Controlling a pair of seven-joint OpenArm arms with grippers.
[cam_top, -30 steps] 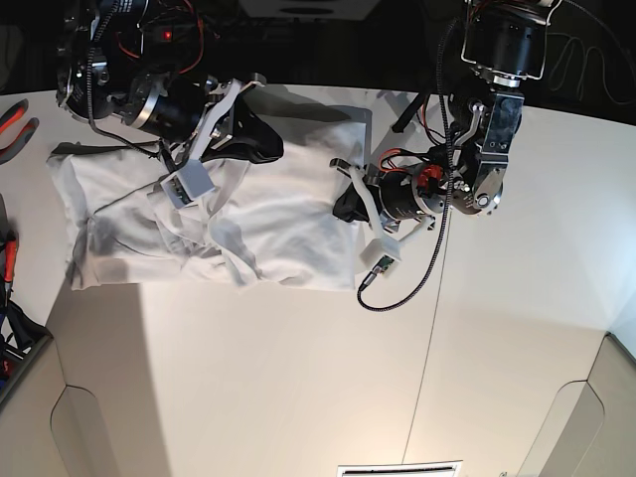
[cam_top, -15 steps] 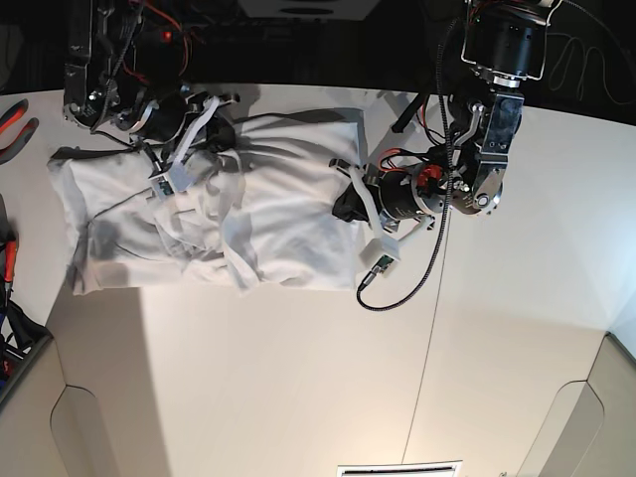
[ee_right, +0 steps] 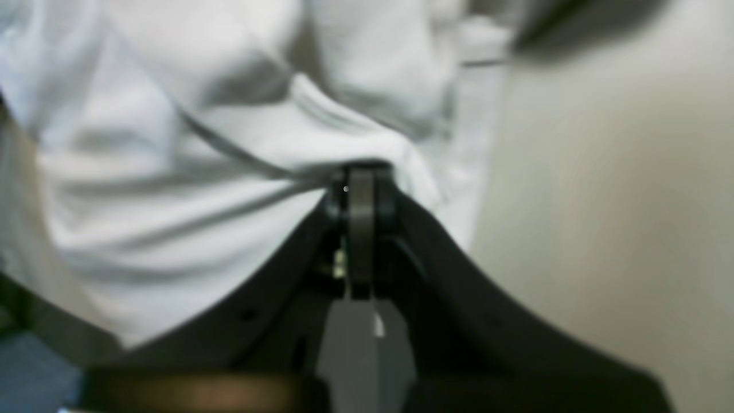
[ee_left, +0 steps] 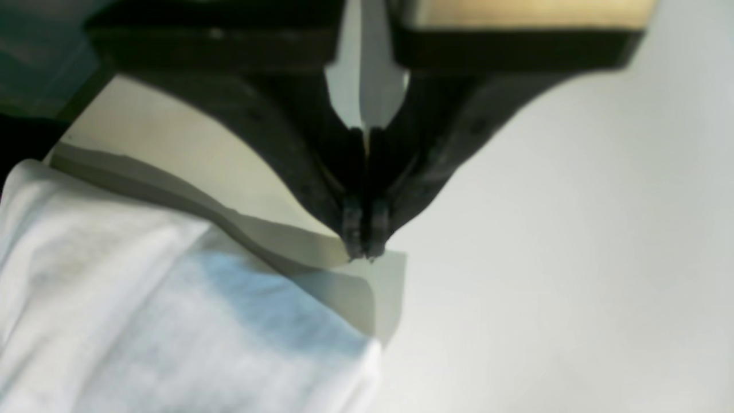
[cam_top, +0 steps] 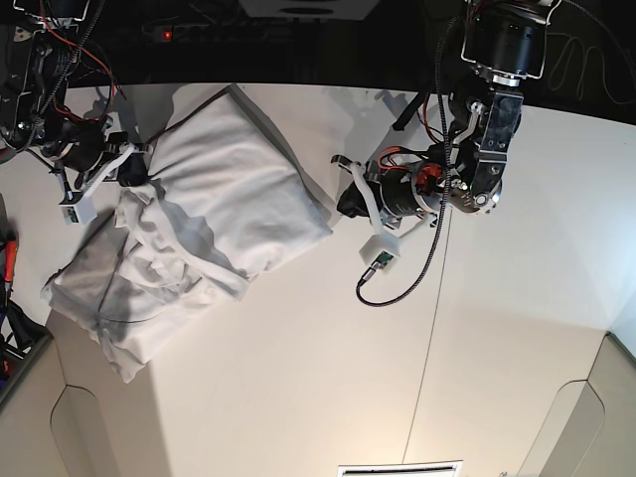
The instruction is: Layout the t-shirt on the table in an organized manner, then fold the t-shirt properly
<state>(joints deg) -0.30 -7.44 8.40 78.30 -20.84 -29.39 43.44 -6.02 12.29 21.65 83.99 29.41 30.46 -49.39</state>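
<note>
The white t-shirt lies crumpled and slanted across the left half of the table. My right gripper is at the shirt's upper left. In the right wrist view it is shut on a bunched fold of the t-shirt. My left gripper hovers just right of the shirt's nearest corner. In the left wrist view its fingertips are pressed together with nothing between them, above bare table. The t-shirt ends below and left of them.
A thin dark seam runs down the table right of centre. A black cable loop hangs below the left arm. Red-handled tools lie at the far left edge. The table's back edge meets a dark background.
My right gripper has moved far left with the shirt. The cloth has swung into a slant and left the left gripper's side. The left arm has barely moved.
</note>
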